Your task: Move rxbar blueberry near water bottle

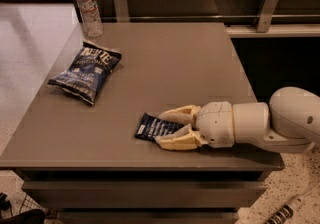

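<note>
Right now I have the gripper [161, 128] low over the worktop [175, 58] near the front edge. Its fingers [177, 114] are shut, with one end of the rxbar blueberry [152, 127] lying flat between them. The water bottle [88, 5] stands at the far left corner, well apart.

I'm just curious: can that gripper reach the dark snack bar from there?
Probably yes: the gripper sits low at the bar, fingers shut on its end, nothing blocking.
</note>
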`<state>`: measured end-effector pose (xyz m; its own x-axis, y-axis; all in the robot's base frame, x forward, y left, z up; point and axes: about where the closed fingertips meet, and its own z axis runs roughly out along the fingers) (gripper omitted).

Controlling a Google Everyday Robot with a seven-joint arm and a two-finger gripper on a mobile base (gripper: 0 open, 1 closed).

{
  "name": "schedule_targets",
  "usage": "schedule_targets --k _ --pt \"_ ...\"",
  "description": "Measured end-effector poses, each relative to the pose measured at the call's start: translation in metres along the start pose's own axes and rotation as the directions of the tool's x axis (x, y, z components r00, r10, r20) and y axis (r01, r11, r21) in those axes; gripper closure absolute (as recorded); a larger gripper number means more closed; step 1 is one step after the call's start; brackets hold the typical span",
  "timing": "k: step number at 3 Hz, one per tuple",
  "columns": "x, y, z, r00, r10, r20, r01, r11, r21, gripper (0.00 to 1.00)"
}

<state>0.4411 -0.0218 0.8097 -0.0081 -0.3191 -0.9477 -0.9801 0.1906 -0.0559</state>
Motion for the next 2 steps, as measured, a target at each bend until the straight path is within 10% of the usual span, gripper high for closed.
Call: schedule_targets --k 2 --pt "-0.0006 -0.0001 -0.0002 1.0 0.0 0.0 0.0 1.0 0.0 1.0"
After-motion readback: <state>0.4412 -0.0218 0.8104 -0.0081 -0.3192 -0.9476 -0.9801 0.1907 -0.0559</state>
